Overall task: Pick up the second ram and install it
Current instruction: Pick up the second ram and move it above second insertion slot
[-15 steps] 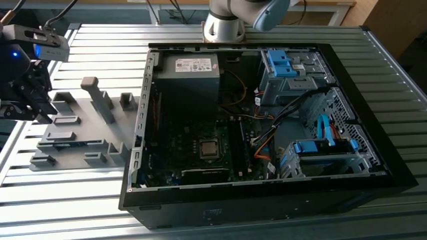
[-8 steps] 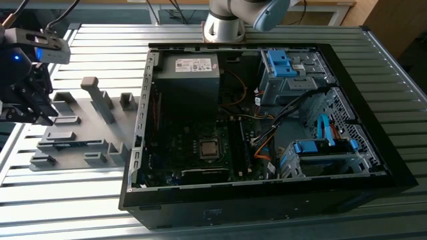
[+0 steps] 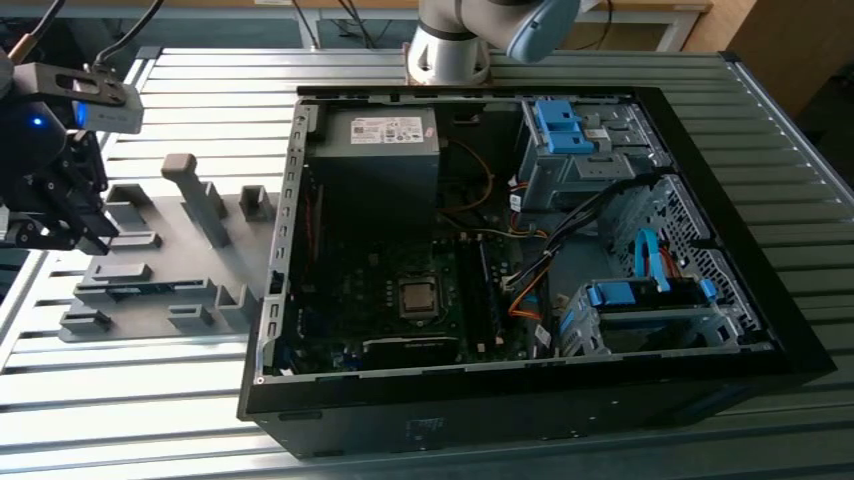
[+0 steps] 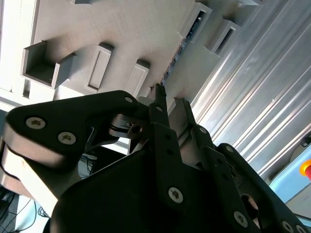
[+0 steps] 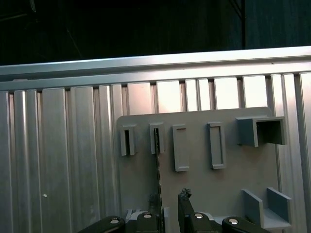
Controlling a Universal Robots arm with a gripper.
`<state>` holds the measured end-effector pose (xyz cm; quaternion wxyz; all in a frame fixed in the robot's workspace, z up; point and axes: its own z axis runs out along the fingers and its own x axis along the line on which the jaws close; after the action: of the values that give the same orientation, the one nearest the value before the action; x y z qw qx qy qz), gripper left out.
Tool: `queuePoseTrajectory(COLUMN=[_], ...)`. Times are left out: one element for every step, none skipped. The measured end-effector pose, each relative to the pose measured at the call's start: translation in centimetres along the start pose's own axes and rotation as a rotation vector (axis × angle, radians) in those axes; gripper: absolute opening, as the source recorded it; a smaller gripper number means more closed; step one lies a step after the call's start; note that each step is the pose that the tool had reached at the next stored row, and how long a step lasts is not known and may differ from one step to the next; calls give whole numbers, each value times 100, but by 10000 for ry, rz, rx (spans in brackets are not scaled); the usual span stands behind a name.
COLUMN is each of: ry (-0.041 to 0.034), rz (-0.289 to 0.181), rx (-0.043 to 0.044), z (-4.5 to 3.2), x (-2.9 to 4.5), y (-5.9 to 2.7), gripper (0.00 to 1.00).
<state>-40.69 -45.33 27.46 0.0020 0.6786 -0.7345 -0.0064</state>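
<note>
The hand [image 5: 170, 200], fingers apart, is hovering over the ram [image 5: 158, 165] standing edgewise in the fixture [image 5: 199, 191]. The ram is sitting near one finger, so centring first seems wise.

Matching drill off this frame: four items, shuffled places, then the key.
1 thin blue-green ram strip
2 black gripper
3 silver square processor socket
4 dark power supply box

A middle of the dark motherboard
B on edge in a slot of the grey plastic fixture plate
C in the black case, at its end toward the top of the exterior view
D over that plate, at the exterior view's left

Pairs: 1-B, 2-D, 3-A, 4-C
</note>
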Motion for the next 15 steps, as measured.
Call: queuePoseTrajectory(ry=[1,0,-2,-1,-1,-1,-5,-5,-2,-3,-2,-2,0,-1,-1], rz=[0,0,0,0,0,0,0,0,0,-2,-10,-22,-34,-44,-50], rx=[-1,0,1,1,1,1,5,5,2,3,2,2,1,1,1], z=[0,1,2,2,3,4,12,19,27,39,50,62,72,81,89], x=[0,0,0,0,0,0,0,0,1,4,7,10,15,17,19], y=[0,0,0,0,0,0,0,-1,0,-1,-1,-2,-2,-2,-2], gripper=[30,30,30,30,30,30,30,30,30,30,30,30,30,30,30])
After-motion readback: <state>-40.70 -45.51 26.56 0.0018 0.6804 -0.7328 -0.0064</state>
